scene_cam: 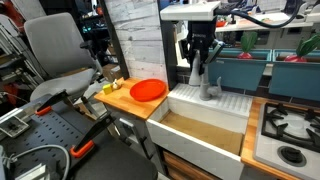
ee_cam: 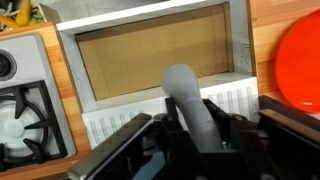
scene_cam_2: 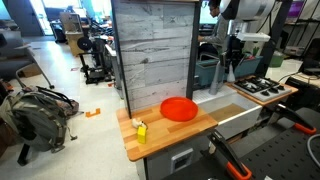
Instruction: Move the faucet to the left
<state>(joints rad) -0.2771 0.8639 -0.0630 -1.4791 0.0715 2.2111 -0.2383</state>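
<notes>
The grey faucet point(scene_cam: 207, 82) stands at the back rim of the white sink point(scene_cam: 200, 140); its round base shows in an exterior view. My gripper point(scene_cam: 199, 58) is at the faucet's upper neck, one finger on each side. In the wrist view the grey faucet point(ee_cam: 190, 100) runs up between the dark fingers of the gripper point(ee_cam: 195, 135), which press against it. Its spout end points over the basin. In an exterior view the gripper point(scene_cam_2: 235, 55) hides only the top of the faucet.
An orange plate point(scene_cam: 147, 90) lies on the wooden counter beside the sink, also seen in the wrist view point(ee_cam: 298, 60). A stove burner point(ee_cam: 22, 110) is on the sink's other side. A small yellow object point(scene_cam_2: 141, 130) sits at the counter's corner. A wood-panel wall point(scene_cam_2: 152, 50) stands behind.
</notes>
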